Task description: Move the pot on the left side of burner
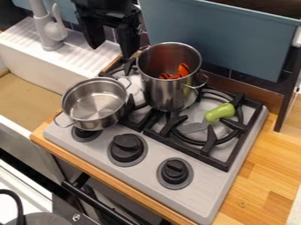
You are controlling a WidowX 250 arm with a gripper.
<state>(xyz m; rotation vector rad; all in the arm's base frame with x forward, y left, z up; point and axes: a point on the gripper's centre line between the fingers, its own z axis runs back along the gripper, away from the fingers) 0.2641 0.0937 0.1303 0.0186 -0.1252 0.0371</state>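
Over toward the back left of the stove (138, 176), the tool (111, 52) hangs fingers down, its two fingers apart with no pot between them. Two pots could be meant. I take the task to want the tall pot (170, 94) brought over to the left, though the wording might as easily mean the shallow pot (94, 118) that sits there already. The tall one stands upright near the middle of the stove, toward the back, with something orange (183, 69) inside; the shallow one is at the front left, by the front-left knob (86, 134) and partly hiding it.

That's the trouble, as I see it: the left side is taken. Drag the tall pot straight over and it would probably shove the shallow one toward the stove's front edge, maybe right off. Pinching only one side of the rim could let the tall pot lean and swing, since it's deep and narrow, and its loop handle (203, 82) might snag on the grate (188, 151). Coming down a little off, a finger could knock the rim instead of straddling it. The green-handled spatula (220, 113) lies over the right burner, so a pot tipping that way might strike it.
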